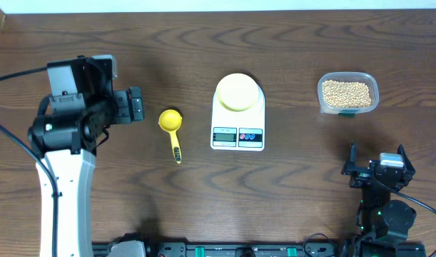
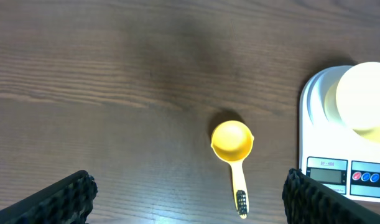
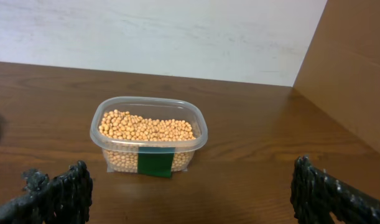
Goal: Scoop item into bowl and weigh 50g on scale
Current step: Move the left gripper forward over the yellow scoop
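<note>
Yellow measuring scoop (image 1: 170, 120) was found just beside left gripper (image 1: 137, 105), handle toward robot; right gripper (image 1: 378, 164) well apart; both spread wide, empty.

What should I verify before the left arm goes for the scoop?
1. left gripper open: ok.
2. right gripper open: ok.
3. yellow measuring scoop lying free on the table, nothing holding it: ok.
4. pale yellow bowl on the scale platform: ok.
5. scale display zeroed: cannot tell, digits too small.
6. soybeans in the uncovered clear tub: ok.
</note>
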Action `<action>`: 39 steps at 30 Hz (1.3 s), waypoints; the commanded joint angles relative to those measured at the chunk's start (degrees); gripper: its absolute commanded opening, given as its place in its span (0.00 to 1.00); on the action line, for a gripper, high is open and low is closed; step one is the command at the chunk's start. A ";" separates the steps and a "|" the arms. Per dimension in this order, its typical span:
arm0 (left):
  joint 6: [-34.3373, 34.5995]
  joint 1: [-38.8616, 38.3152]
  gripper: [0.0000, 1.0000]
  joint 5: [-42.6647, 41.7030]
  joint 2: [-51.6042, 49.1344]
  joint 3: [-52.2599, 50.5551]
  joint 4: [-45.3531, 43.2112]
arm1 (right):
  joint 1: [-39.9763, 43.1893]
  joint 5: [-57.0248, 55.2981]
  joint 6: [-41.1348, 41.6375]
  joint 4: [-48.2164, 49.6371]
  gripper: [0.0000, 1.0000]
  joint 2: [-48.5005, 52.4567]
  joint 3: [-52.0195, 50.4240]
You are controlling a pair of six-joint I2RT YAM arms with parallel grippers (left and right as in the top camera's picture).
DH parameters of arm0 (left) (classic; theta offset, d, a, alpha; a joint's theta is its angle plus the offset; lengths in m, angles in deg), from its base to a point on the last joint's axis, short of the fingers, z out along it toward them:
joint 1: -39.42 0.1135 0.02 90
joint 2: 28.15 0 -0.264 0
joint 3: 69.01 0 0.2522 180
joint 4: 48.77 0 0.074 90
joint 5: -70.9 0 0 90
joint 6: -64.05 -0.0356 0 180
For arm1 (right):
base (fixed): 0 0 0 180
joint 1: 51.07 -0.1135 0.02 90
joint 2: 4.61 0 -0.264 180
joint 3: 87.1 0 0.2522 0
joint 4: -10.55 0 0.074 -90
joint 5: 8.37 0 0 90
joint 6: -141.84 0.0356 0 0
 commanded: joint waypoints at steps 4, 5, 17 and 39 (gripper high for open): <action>-1.42 0.04 0.97 -1.44 -3.54 2.99 1.51 | 0.07 -0.22 0.61 -0.24 0.99 -0.39 -0.11; -1.40 -0.02 0.97 -1.46 -4.11 2.99 1.70 | 0.09 -0.22 0.61 -0.24 0.99 -0.37 -0.11; -1.36 -3.93 0.98 -1.99 -11.34 2.99 1.07 | 0.07 -0.22 0.61 -0.24 0.99 -0.37 -0.11; 1.25 -5.25 0.98 -2.03 -22.80 2.91 -0.68 | 0.09 -0.22 0.61 -0.24 0.99 -0.37 -0.11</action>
